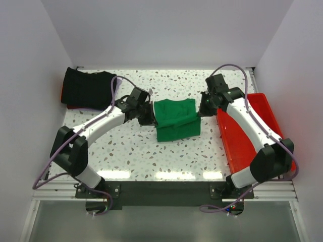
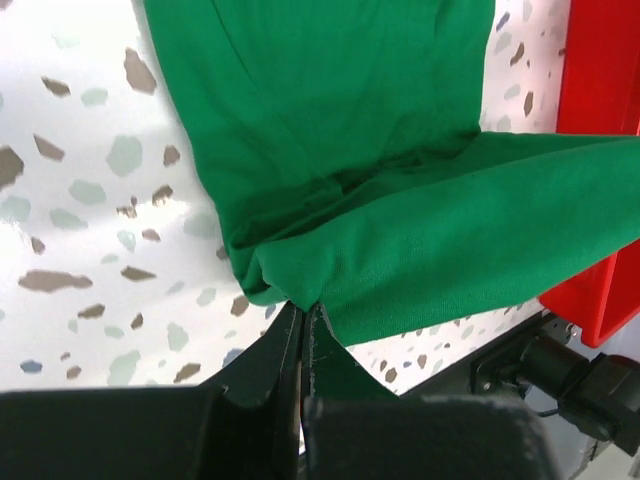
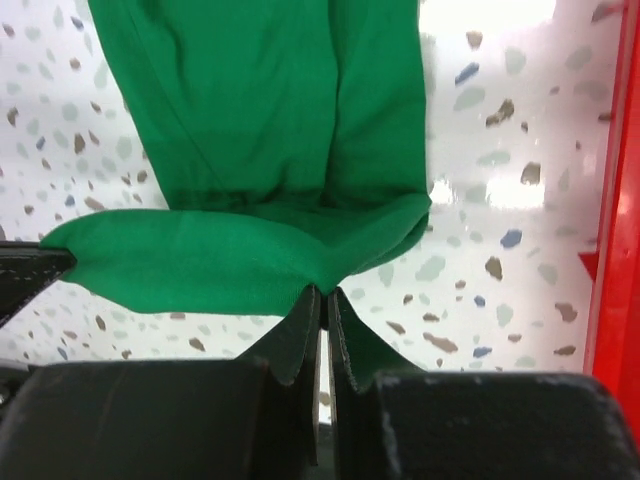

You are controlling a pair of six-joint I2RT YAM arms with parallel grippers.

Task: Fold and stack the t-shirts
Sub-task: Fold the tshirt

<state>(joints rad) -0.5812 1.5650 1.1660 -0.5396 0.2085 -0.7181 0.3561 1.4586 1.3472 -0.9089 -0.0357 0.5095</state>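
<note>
Pinching opposite edges of the green t-shirt (image 1: pixel 175 120), the left claw (image 1: pixel 148 117) and right claw (image 1: pixel 202 108) are each clenched on cloth, holding a fold raised over the middle of the counter (image 1: pixel 151 156), seemingly to keep it even. Folded black t-shirts (image 1: pixel 88 88) sit far left.

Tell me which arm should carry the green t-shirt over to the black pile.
Probably the left. The left gripper is shut on the edge of the green t-shirt nearest the black pile, about midway along it, beside that arm. The right gripper, also gripping it, would have to reach across.
</note>
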